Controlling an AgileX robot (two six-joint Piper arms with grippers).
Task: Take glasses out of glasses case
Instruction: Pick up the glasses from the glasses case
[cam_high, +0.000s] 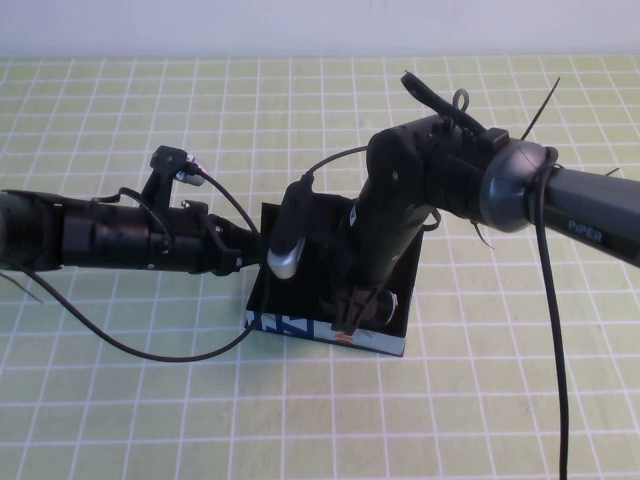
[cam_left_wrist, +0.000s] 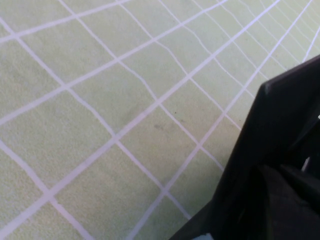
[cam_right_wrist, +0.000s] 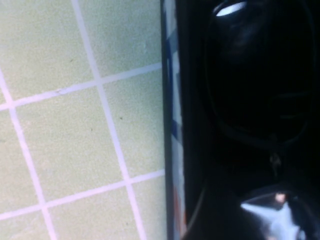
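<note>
The glasses case (cam_high: 300, 324) is a black open box in the middle of the mat, its light front side printed in blue. My right gripper (cam_high: 357, 306) reaches straight down into the case near its front wall. In the right wrist view the glasses (cam_right_wrist: 252, 70) lie inside the case as a dark lens in a black frame, beside the printed front side (cam_right_wrist: 173, 125). The right arm hides part of the glasses in the high view. My left gripper (cam_high: 250, 258) is at the case's left wall, which shows as a black panel (cam_left_wrist: 280, 125) in the left wrist view.
The table is covered by a light green mat with a white grid (cam_high: 120, 400). Black cables (cam_high: 130, 345) trail from both arms across the mat. A white wall (cam_high: 300, 25) runs along the back.
</note>
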